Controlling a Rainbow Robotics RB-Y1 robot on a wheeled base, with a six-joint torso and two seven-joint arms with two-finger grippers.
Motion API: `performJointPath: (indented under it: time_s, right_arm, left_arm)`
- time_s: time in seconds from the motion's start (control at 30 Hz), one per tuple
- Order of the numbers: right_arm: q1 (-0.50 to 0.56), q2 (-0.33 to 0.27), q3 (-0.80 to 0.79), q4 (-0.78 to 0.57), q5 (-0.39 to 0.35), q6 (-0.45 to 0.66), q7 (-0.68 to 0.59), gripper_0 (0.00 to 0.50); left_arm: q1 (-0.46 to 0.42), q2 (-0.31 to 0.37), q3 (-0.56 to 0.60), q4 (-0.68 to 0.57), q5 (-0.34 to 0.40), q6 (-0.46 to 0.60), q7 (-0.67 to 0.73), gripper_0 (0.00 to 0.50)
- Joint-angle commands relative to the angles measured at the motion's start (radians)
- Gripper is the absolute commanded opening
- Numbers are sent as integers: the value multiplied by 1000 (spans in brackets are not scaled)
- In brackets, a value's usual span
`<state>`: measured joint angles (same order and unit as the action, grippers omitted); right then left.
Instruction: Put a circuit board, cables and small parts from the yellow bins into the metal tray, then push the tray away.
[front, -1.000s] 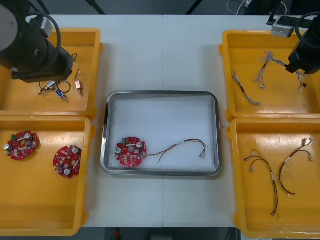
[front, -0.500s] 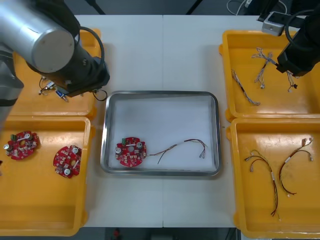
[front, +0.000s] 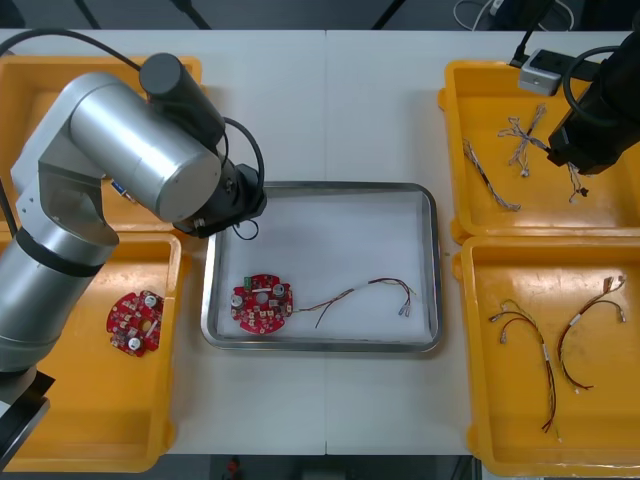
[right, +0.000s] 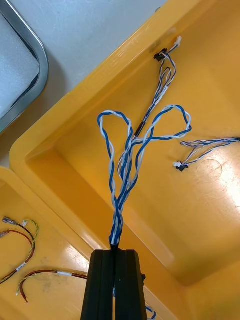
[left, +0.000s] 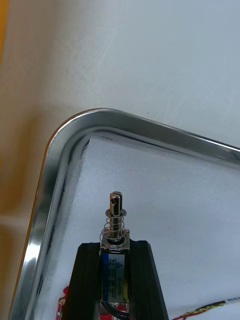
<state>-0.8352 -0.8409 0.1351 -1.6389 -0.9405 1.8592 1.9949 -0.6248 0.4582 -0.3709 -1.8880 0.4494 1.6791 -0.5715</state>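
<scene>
Corner of metal tray (left: 150, 126) under left tool (left: 116, 246), clamped on small metal part (left: 115, 222), likely for release inside. Above yellow bin (right: 70, 165), right tool (right: 116, 253) pinching twisted blue and white cable (right: 131, 150) by gathered strands, clear for carrying over.

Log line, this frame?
left gripper holds small metal part over metal tray | right gripper holds twisted blue-white cable over yellow bin

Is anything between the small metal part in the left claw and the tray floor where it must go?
Nothing visible. The left claw holds the small metal part over the shiny metal tray's far left corner, where the white floor is bare. The round red circuit board and red and yellow cable lie aside.
</scene>
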Motion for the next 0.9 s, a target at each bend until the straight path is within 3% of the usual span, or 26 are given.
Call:
performJointPath:
  time_s: [0.03,0.3,0.77,0.8,0.9]
  right_arm:
    - [5,-24,-34,-32,-11,-9,-15,0]
    - [5,-24,-34,-32,-11,-9,-15,0]
    - [5,-24,-34,-32,-11,-9,-15,0]
    - [5,-24,-34,-32,-11,-9,-15,0]
    - [5,-24,-34,-32,-11,-9,-15,0]
  left_arm:
    - [17,-21,-51,-8,-34,-36,67,0]
    - [17,-27,-123,58,-87,-194,147,0]
    - [17,-26,-161,67,-92,-131,128,12]
    - [17,-24,-166,67,-94,-131,128,22]
    - [17,-18,-188,67,-106,-133,131,153]
